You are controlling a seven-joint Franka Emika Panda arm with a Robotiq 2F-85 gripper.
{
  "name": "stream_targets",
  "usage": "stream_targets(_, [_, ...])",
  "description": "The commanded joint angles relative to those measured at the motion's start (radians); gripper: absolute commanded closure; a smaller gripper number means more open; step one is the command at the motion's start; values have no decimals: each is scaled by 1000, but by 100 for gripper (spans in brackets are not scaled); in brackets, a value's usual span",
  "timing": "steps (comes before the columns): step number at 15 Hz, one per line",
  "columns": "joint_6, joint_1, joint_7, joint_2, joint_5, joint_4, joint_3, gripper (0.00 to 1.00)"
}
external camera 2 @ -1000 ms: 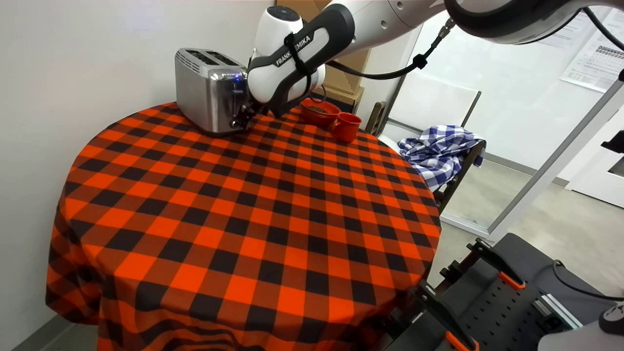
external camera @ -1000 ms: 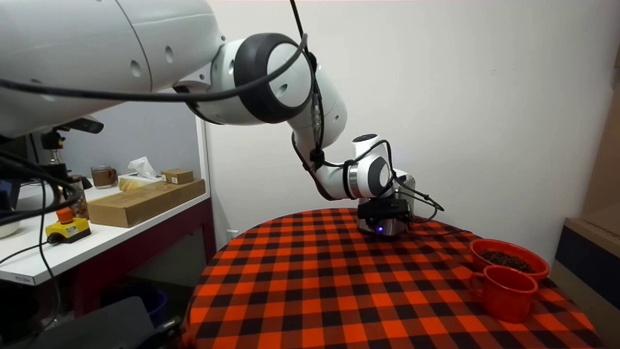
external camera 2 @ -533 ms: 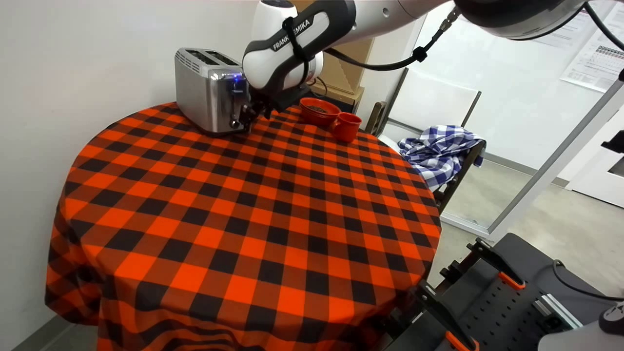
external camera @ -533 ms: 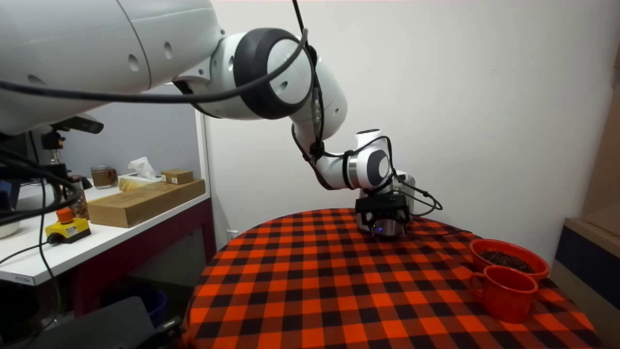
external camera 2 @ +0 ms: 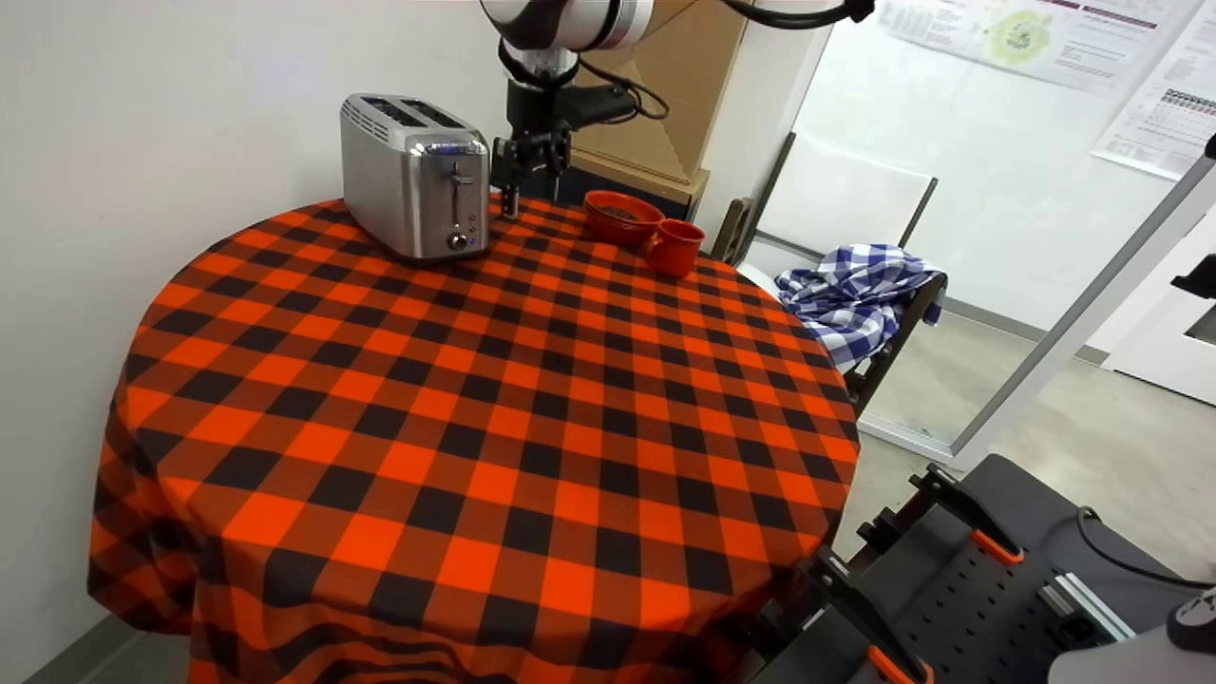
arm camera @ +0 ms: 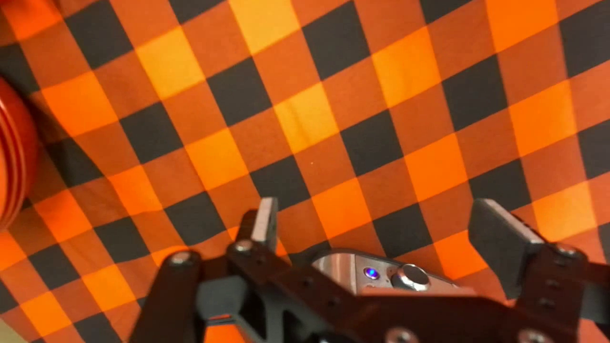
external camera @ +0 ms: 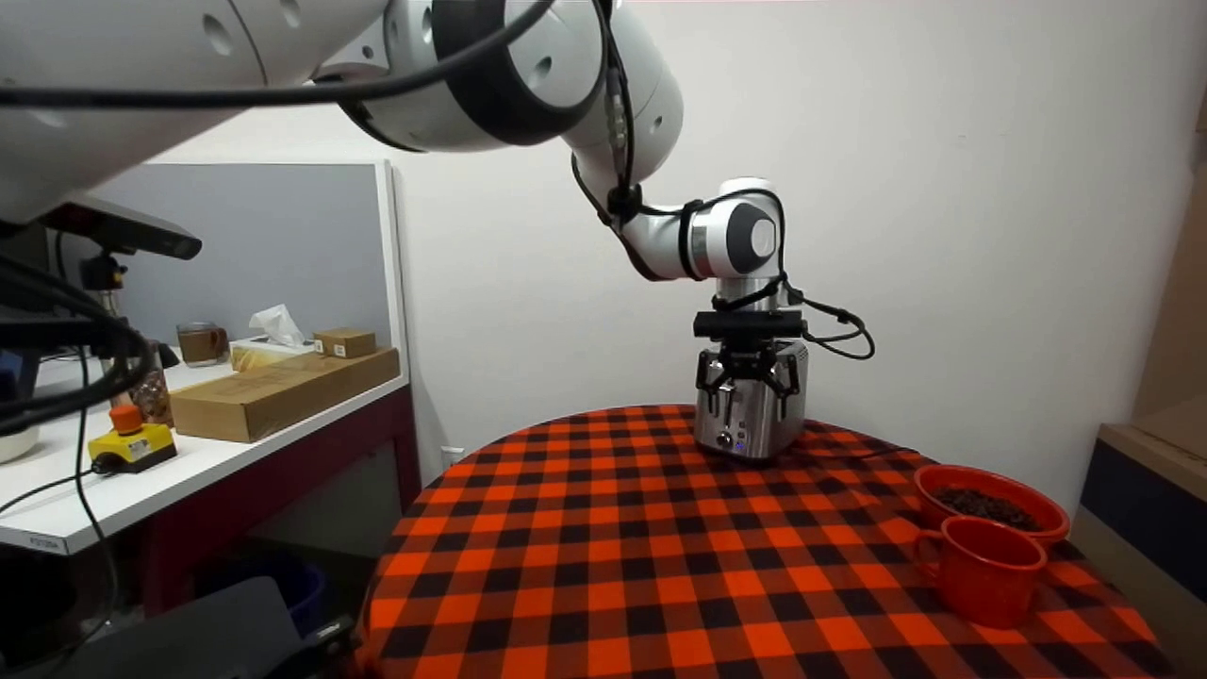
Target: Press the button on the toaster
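Observation:
The shiny silver toaster (external camera: 783, 405) stands at the table's far edge by the wall; it also shows in an exterior view (external camera 2: 380, 180). Its front panel has a lever (external camera 2: 459, 179) high in its slot, a knob (external camera 2: 458, 241) and small buttons. In the wrist view, a button lit blue (arm camera: 371, 273) sits beside the knob (arm camera: 413, 276), partly behind the gripper linkage. My gripper (arm camera: 374, 205) is open and empty, pointing down. In one exterior view the gripper (external camera: 748, 401) (external camera 2: 532, 190) hangs in front of the toaster's front panel, in the other to the right of the toaster, apart from it, above the tablecloth.
A red bowl (external camera: 1023, 505) with dark bits and a red cup (external camera: 990, 575) stand near the table edge. The bowl also shows at the left of the wrist view (arm camera: 14, 157). A wall (external camera 2: 237, 76) is behind the toaster. A cardboard box (external camera 2: 655, 95) stands beyond the table.
My gripper has risen and backed away from the toaster's front, going from tilted to pointing straight down. The toaster's lever and knob now show. The toaster has not moved.

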Motion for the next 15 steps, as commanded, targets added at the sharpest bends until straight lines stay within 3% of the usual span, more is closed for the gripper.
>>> stream_targets(1, [-106,32,110,-114,22,-93,-12,0])
stream_targets(11, [-95,91,356,-339,83,-306,1,0])
stream_targets(12, [-89,92,375,-346,86,-314,-1,0])
stream_targets(13, [-106,96,341,-295,67,-245,-2,0])
stream_targets(15, [-105,95,357,-313,68,-266,-2,0])
